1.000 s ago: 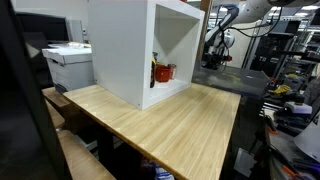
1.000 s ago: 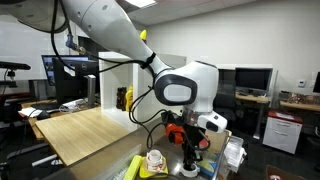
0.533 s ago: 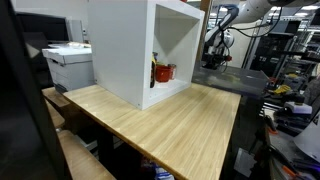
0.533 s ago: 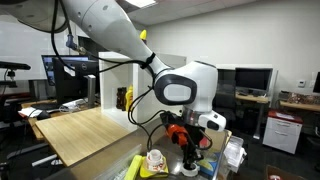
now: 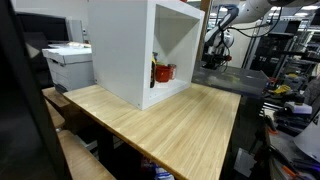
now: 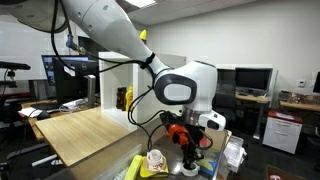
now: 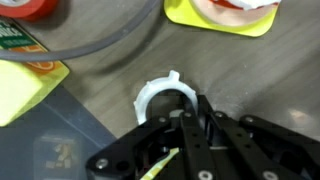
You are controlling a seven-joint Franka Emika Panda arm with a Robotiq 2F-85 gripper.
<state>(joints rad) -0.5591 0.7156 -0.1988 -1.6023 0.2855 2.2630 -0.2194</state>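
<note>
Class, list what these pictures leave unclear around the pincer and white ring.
Wrist view: the pincer hides part of the white ring; contact unclear.
Wrist view: yellow plate cut off by the top edge.
Exterior view: red mug inside the white cabinet, too small to see in detail.

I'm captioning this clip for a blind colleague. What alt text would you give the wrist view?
The black gripper, jaws shut, points down at the rim of a white plastic ring lying on a grey tabletop; whether it pinches the ring is unclear. A grey cable curves past above it, and a yellow tray sits at the top edge.
</note>
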